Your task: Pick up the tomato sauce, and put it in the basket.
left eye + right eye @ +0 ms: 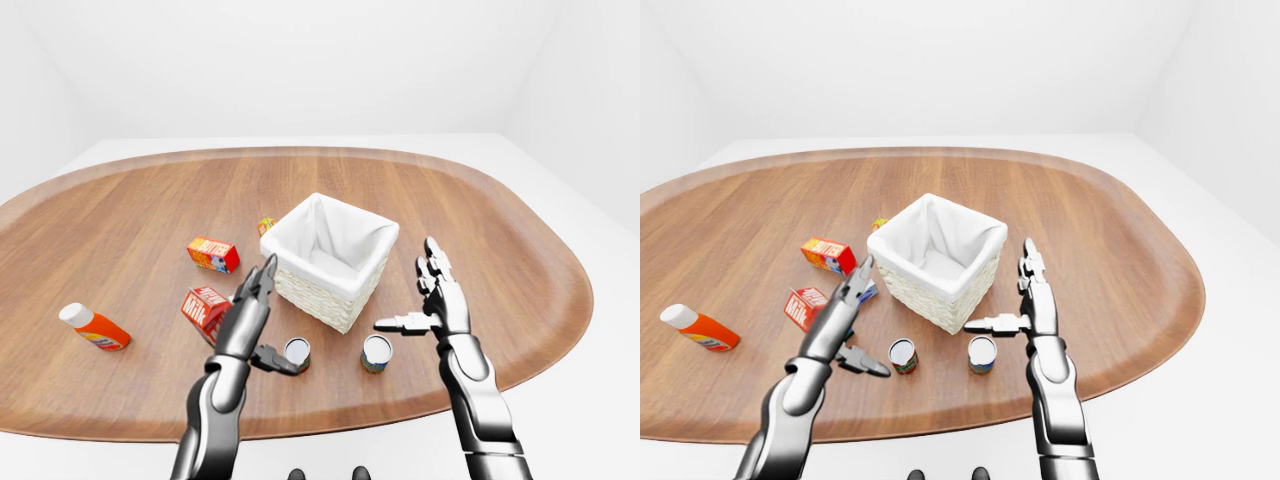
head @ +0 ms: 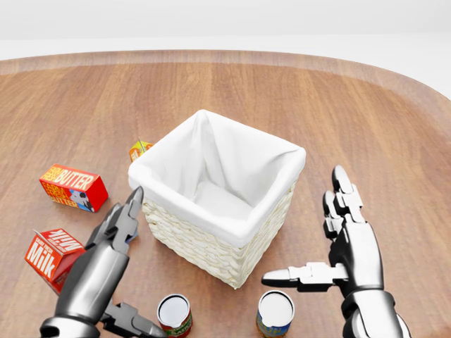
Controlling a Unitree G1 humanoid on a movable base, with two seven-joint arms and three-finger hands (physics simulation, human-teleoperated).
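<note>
The tomato sauce is a small can with a red and green label [image 2: 175, 315], upright on the wooden table at the bottom of the head view, just below the white-lined wicker basket [image 2: 204, 246]. My left hand [image 2: 134, 282] is open, its thumb reaching toward the can's left side and its fingers raised beside the basket's left corner. My right hand [image 2: 310, 232] is open, with its thumb stretched out above a second can with a blue and yellow label [image 2: 275, 315]. The basket holds nothing.
A butter box [image 2: 72, 188], a milk carton [image 2: 51, 255] and a small orange box [image 2: 139, 149] lie left of the basket. An orange bottle with a white cap [image 1: 95, 327] lies far left. The table's edge [image 1: 400, 405] runs just below the cans.
</note>
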